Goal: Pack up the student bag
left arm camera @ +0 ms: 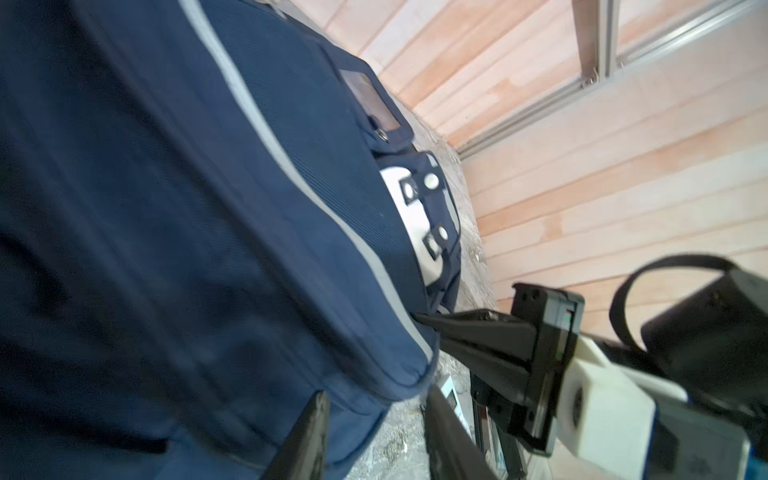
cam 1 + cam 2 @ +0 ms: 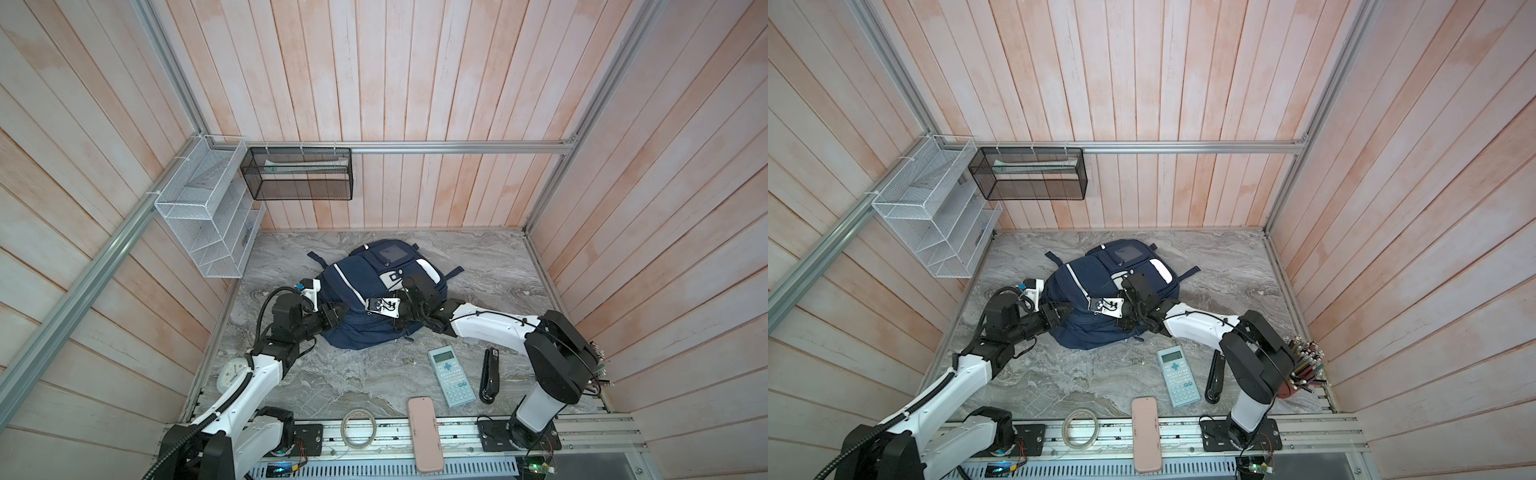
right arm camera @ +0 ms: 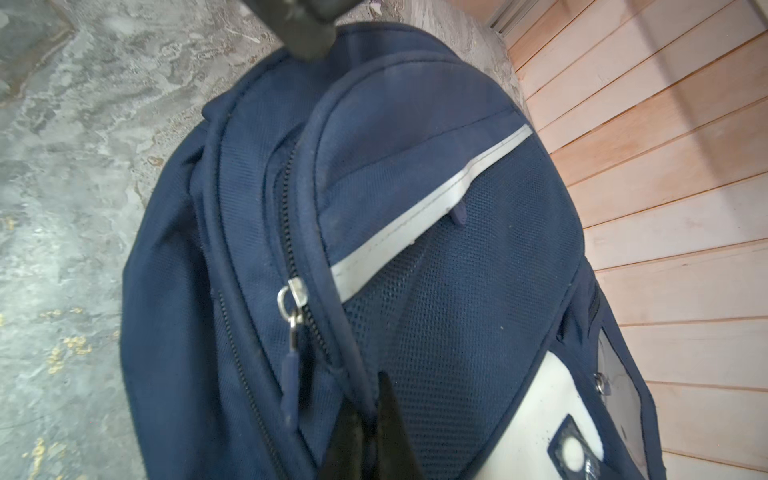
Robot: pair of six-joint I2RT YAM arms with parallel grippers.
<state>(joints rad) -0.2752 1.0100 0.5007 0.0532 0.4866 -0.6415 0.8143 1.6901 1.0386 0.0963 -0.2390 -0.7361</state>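
**Top views.** In both top views the bag [image 2: 351, 286] lies front up in the middle of the table [image 2: 332, 374], with an arm reaching onto it from each side. A calculator [image 2: 451, 376] and a stapler [image 2: 490, 376] lie apart from it, nearer the robot, not yet packed.

**Left wrist.** The left tool [image 1: 374, 440] has its jaws apart, with a rounded edge of the bag lying between them. The fabric there is blurred, so I cannot tell whether either jaw touches it. Farther along the same edge, the right tool [image 1: 422, 319] has its jaws together, their tip nipping the piped seam.

**Right wrist.** The right tool's fingers [image 3: 395, 415] are clamped on the piped seam that runs alongside a zip. The zip's metal slider [image 3: 296, 291] and its navy pull [image 3: 291, 374] hang just beside them, not held. The left tool shows at the bag's far edge.

**Handling.** The bag is soft cloth and looks slack. It will probably fold, bunch and drag across the table rather than keep its shape, so a one-sided pull would likely move the whole bag. The piping is the firmest place to pinch. The pull is the part to take for opening the zip, while the other tool holds the cloth beside the zip taut against it.
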